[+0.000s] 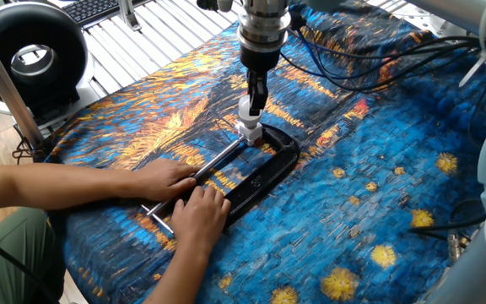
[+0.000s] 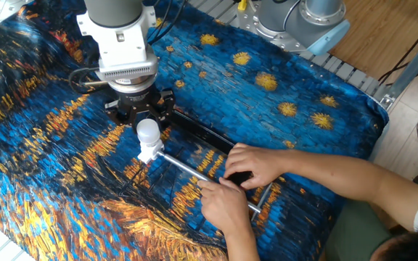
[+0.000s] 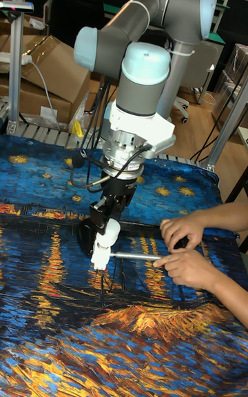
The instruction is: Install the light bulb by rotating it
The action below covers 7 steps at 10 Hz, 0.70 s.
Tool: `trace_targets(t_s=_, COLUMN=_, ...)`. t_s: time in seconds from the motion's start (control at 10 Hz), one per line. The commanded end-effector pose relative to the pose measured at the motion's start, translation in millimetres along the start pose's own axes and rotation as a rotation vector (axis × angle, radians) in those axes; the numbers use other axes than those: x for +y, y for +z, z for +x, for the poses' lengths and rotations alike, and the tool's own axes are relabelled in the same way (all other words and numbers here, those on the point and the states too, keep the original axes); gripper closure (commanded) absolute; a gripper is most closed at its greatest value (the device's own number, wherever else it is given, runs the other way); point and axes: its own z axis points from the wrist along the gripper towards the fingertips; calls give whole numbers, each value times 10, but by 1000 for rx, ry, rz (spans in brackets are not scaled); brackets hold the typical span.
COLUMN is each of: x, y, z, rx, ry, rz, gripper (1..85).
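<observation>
- The small frosted-white globe light bulb (image 2: 148,131) stands upright in a white square socket base (image 2: 149,154), left of centre in the other fixed view.
- The black two-finger pincer (image 2: 145,118) hangs directly over it; whether its fingers grip the globe I cannot tell.
- Judged light, smooth and fragile: hold the globe's widest part gently and twist.
- A person's two hands (image 2: 242,181) steady the black C-clamp (image 1: 264,169) on the painted-cloth surface (image 2: 303,87).

Two high cameras look down on the desk (image 1: 378,211) from opposite sides of the jaws; the tall one looks down on them from farther back, at a slant.
</observation>
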Motion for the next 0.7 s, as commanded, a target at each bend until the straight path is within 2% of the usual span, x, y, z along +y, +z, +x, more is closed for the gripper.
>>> trace_targets(t_s=0.0, x=13, y=-9, z=-78, rx=-34, ry=22, rz=-4, gripper=847)
trace_targets(t_s=0.2, x=37, y=9, z=-76, rx=-44, ry=-23, rz=-15, gripper=847)
trace_targets(t_s=0.4, x=10, y=18, z=-73, rx=-60, ry=-10, rz=-12, gripper=847)
trace_targets(t_s=0.6, x=-28, y=-1, z=-14, rx=-37, ry=30, rz=-5, gripper=847)
